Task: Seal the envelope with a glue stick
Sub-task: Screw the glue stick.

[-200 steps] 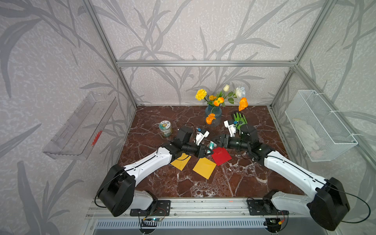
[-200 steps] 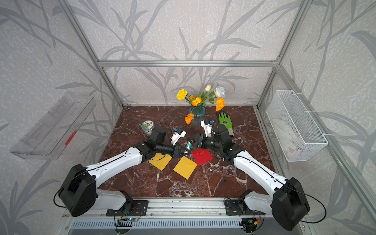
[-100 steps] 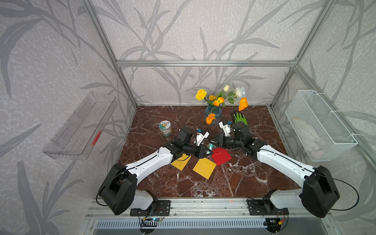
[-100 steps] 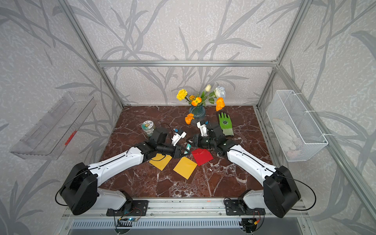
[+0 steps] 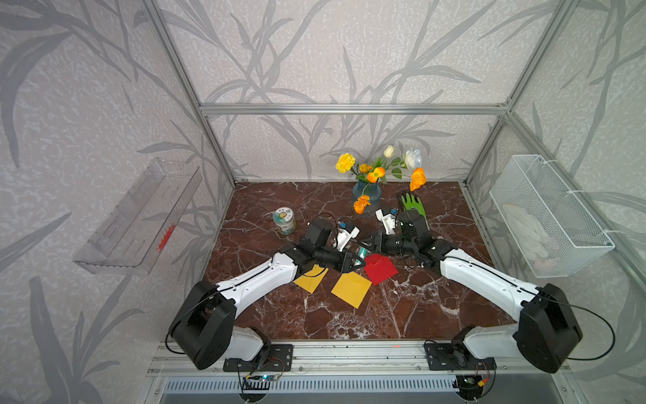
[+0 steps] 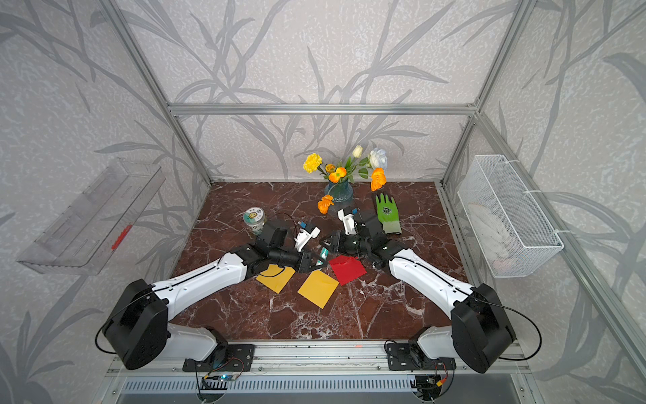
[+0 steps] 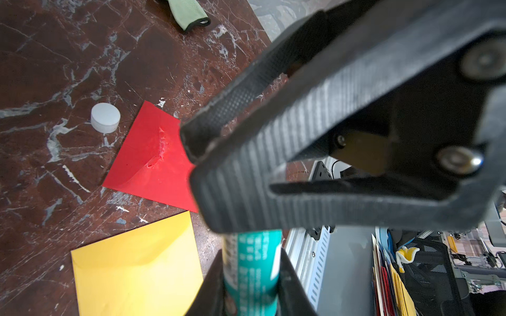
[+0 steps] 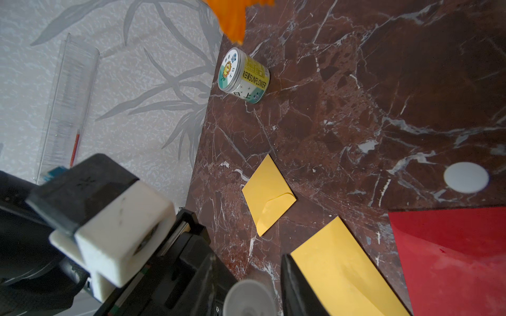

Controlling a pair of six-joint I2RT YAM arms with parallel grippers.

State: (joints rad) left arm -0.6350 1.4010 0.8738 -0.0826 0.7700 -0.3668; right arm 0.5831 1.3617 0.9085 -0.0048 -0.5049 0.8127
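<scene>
My left gripper (image 5: 356, 260) (image 7: 250, 284) is shut on the glue stick (image 5: 361, 251) (image 7: 252, 262), holding its teal-labelled body above the table. From the opposite side my right gripper (image 5: 367, 245) (image 8: 247, 262) is part open around the stick's white far end (image 8: 249, 298). Its ribbed fingers (image 7: 246, 191) cover that end in the left wrist view. Just below lies the red envelope (image 5: 381, 267) (image 7: 153, 164), with a smeared, scuffed streak on it. The stick's white cap (image 7: 105, 117) (image 8: 466, 177) lies off on the marble beside the envelope.
Two yellow envelopes (image 5: 311, 278) (image 5: 351, 289) lie in front of the red one. A labelled jar (image 5: 284, 220), a flower vase (image 5: 366, 192) and a green glove (image 5: 412, 204) stand further back. A wire basket (image 5: 548, 217) and a clear shelf (image 5: 140, 217) hang on the side walls.
The right gripper's jaws have narrowed around the stick's free end and its arm has shifted a little. The left arm and the envelopes have stayed put.
</scene>
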